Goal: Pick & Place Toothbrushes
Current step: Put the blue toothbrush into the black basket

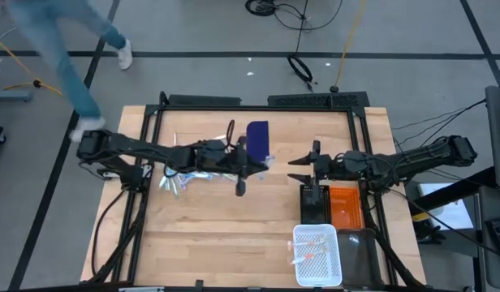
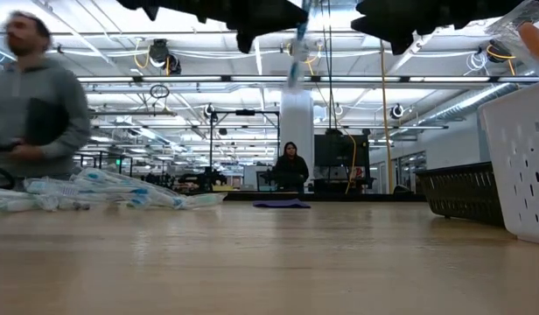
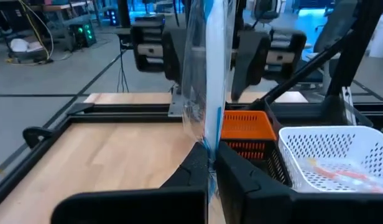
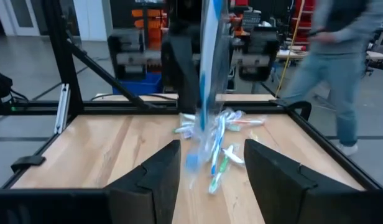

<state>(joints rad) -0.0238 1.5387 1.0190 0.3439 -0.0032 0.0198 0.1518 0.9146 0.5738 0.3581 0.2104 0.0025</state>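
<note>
Two slim, matte-black jointed robot arms, the left arm point(image 1: 153, 152) and the right arm point(image 1: 412, 158), end in blocky housings and two-finger grippers. The left gripper point(image 3: 211, 180) has thick, angular black fingers point(image 3: 244, 180) with flat inner faces; the right gripper point(image 4: 211, 174) has broad, wedge-shaped black fingers point(image 4: 278, 177). Black cables trail behind the fingers along each arm.

We see a grey floor point(image 1: 201, 32) crossed by dark lines, with cables point(image 1: 303, 65) lying on it beyond the wooden tabletop point(image 1: 226, 227). A person in a grey top point(image 2: 38, 114) passes close by; another in dark clothes point(image 2: 291, 166) stands far off. Strip lights point(image 2: 252, 54) run along what seems a high, open ceiling.
</note>
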